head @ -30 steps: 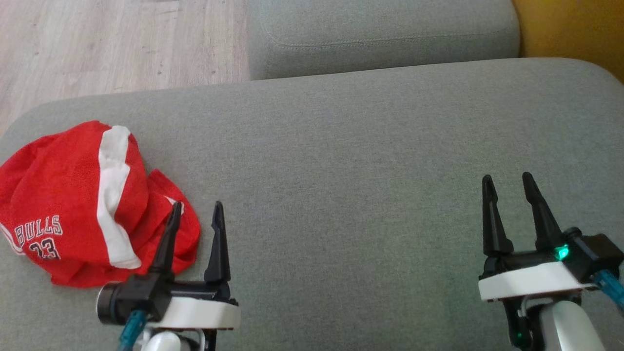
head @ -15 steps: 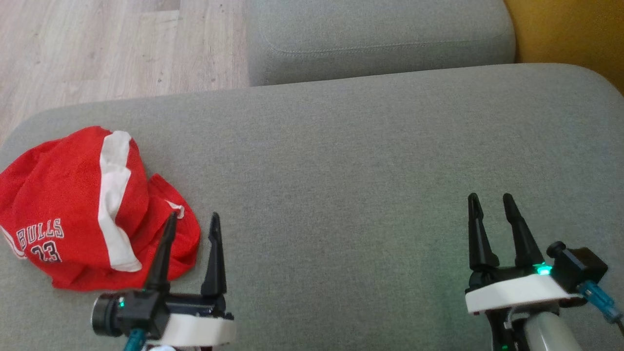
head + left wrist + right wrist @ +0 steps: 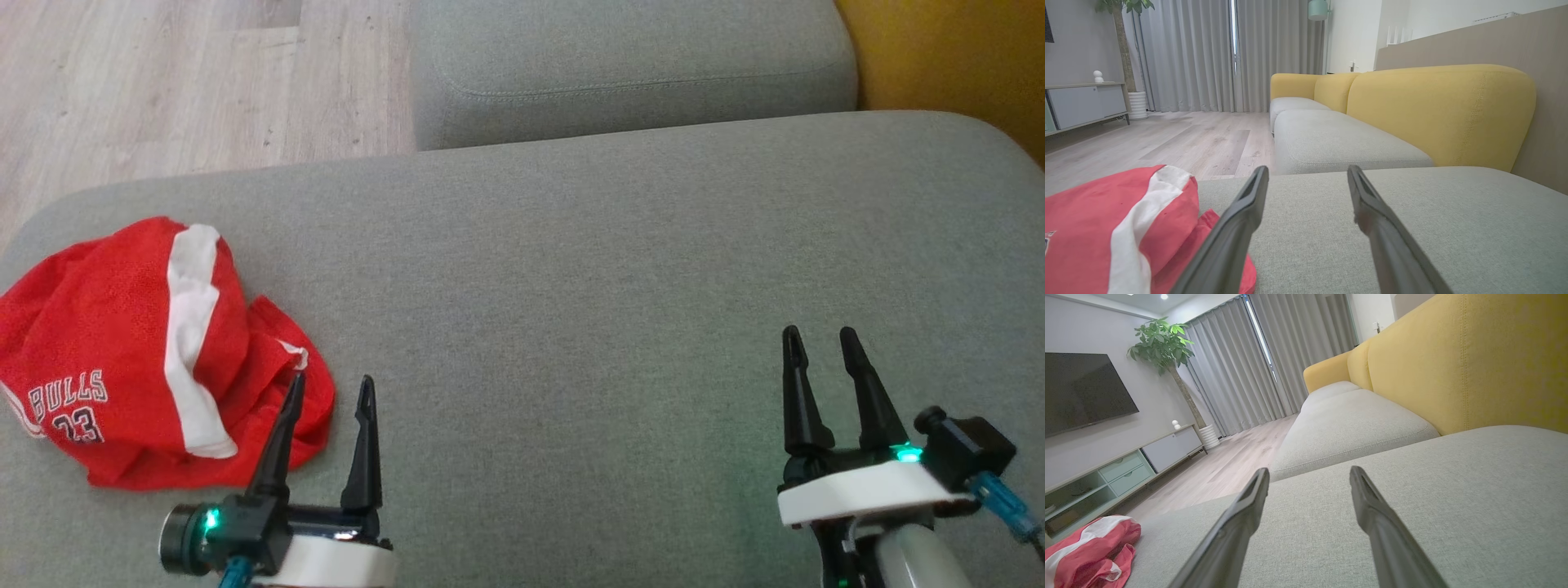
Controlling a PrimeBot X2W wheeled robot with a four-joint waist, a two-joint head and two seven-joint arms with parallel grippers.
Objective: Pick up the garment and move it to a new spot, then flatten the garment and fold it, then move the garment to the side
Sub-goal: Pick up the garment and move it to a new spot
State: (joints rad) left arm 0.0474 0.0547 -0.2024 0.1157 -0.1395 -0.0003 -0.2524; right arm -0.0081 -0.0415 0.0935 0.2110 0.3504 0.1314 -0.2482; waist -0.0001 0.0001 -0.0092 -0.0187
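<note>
Red Bulls jersey (image 3: 106, 351) lies crumpled in a heap at about 8 o'clock on the grey sofa cushion (image 3: 588, 269). The left tool (image 3: 331, 385) is just beside it, fingers spread and empty. The right tool (image 3: 819, 333), at 5 o'clock and well apart, is likewise spread and empty. The cloth looks soft, matte and fairly thick, likely to bunch and drape. The loose edge at the heap's 3 o'clock seems the best place to pinch.

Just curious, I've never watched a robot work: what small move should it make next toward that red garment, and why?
Probably slide the left gripper a little to its left and lower it onto the crumpled red garment. Its jaws are open and empty, and the cloth's near edge lies just beside them on the grey cushion.
</note>
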